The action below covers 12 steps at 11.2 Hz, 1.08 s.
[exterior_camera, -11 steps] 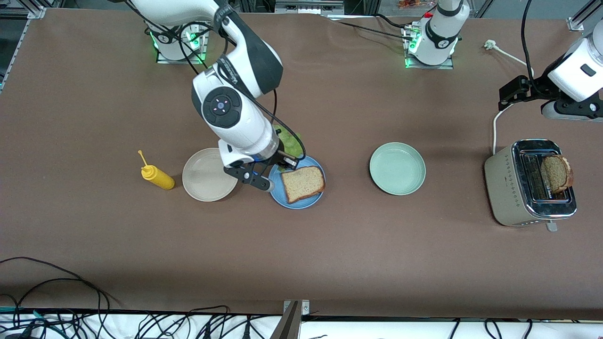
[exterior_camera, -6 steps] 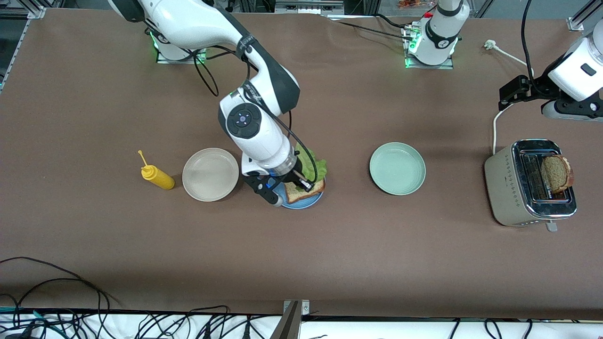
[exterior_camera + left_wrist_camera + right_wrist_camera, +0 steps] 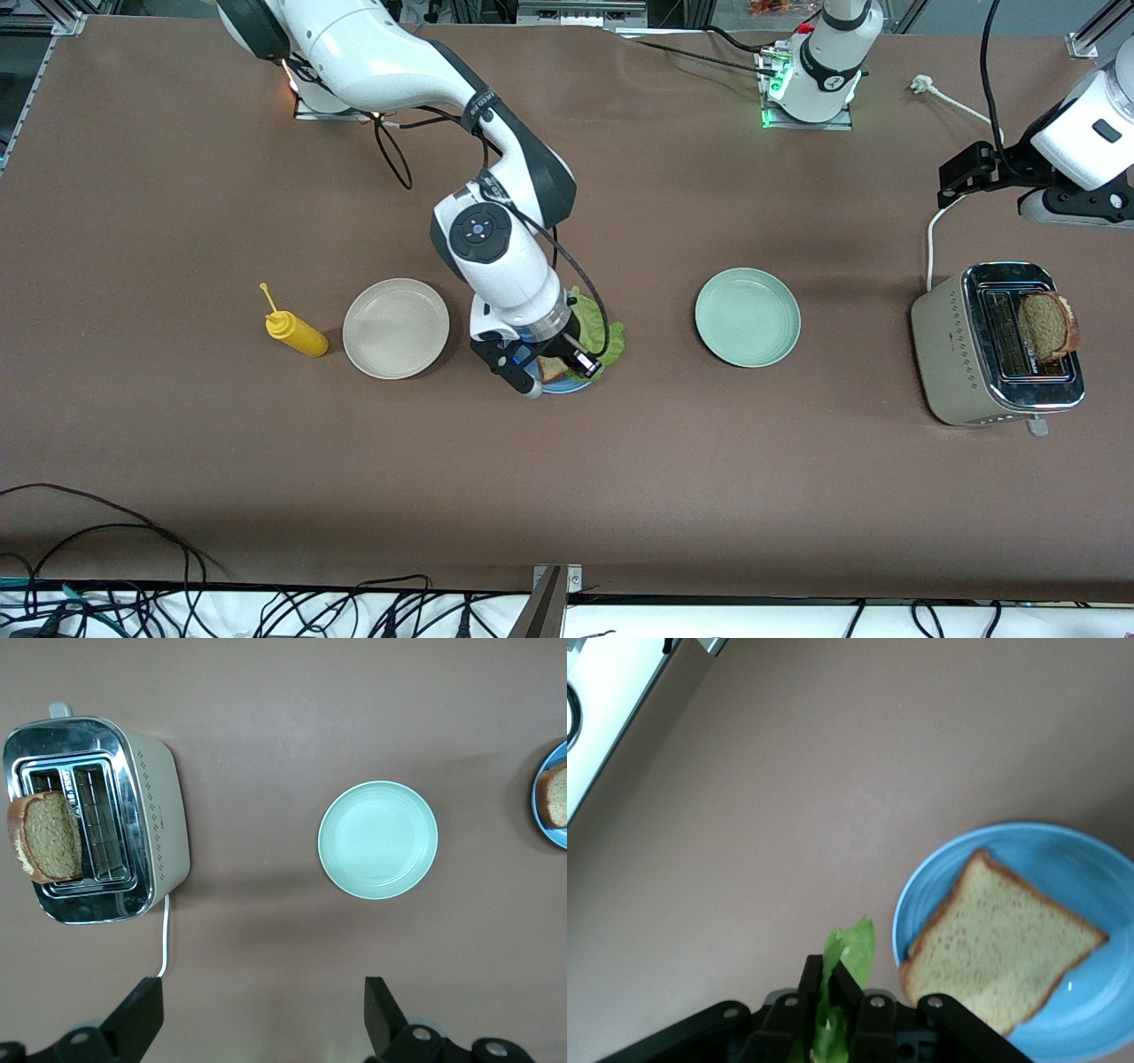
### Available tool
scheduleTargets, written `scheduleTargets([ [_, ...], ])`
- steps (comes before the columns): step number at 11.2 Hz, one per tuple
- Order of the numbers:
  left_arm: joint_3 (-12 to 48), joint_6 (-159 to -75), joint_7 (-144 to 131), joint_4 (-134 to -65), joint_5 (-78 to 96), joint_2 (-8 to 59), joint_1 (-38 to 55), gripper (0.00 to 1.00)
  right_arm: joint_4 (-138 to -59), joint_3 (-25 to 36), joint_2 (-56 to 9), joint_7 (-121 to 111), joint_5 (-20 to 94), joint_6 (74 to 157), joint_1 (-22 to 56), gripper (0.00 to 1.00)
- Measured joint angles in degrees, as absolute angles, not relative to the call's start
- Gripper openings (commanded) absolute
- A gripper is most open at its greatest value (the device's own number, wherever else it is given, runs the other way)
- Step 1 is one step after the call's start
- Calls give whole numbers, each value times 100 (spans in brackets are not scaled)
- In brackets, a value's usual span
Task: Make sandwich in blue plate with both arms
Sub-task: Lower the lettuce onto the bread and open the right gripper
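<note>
My right gripper (image 3: pixel 829 997) pinches the lettuce leaf (image 3: pixel 605 335) over the blue plate (image 3: pixel 1050 855) — the bread slice (image 3: pixel 1001 948) lies just beneath; left gripper (image 3: pixel 257 1010) waits open above the table.

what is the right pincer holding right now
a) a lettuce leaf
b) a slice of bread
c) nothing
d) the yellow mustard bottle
a: the right pincer is shut on the green lettuce leaf over the blue plate, where one bread slice already lies.
</note>
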State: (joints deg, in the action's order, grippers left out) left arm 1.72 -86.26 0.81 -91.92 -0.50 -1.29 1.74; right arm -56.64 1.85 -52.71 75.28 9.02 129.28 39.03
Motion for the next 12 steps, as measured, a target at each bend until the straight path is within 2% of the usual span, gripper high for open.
scheduleTargets([
  [3, 172, -8626, 81, -9192, -50, -129, 174, 100, -6046, 184, -5445, 6972, 580, 13275, 3950, 0],
  [7, 172, -8627, 81, -9192, -50, -129, 174, 100, -6244, 184, -5443, 6561, 566, 13338, 3951, 0],
  [8, 172, -8627, 81, -9192, -50, -129, 174, 100, -6291, 185, -5443, 6475, 560, 13343, 3951, 8],
  [9, 172, -8627, 81, -9192, -50, -129, 174, 100, -6313, 184, -5443, 6412, 560, 13348, 3951, 32],
  [11, 172, -8627, 81, -9192, -50, -129, 174, 100, -6329, 184, -5442, 6317, 556, 13348, 3951, 88],
  [12, 172, -8627, 81, -9192, -50, -129, 174, 100, -6348, 184, -5442, 6308, 556, 13348, 3951, 100],
])
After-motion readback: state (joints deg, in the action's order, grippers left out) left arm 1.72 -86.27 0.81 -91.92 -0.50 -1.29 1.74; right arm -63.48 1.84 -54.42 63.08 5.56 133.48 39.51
